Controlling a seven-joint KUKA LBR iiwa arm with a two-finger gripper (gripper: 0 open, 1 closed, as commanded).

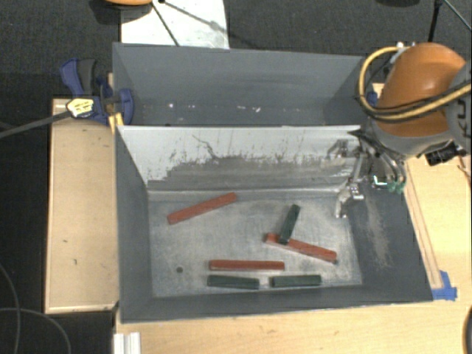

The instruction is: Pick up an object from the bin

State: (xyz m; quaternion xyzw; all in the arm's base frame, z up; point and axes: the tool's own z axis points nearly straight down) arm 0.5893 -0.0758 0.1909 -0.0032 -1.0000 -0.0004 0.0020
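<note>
We start with the short dark green bar [290, 223], right of the middle of the bin's floor. It is tilted, its long axis running from upper right down to lower left, and its lower end rests on the left end of a red bar [306, 250] that slants away down to the right.

These two are the things nearest the claw [344, 206], and we judge either one a likely pick. The claw hangs at the right side of the grey bin [136, 227], near the foot of the back wall. So the green bar lies down and to the left of it, near but apart.

We see nothing in the claw, and whether it is released or clenched we cannot tell. By our reckoning, the coming move calls for a shift leftward and a turn of the wrist to cross that slanting long axis.

Further out there's a longer red bar [201, 207] toward the left and another red bar [245, 265] along the front. Two dark green bars [233, 281] lie end to end just in front of that one. We can read no writing on any of them.
</note>
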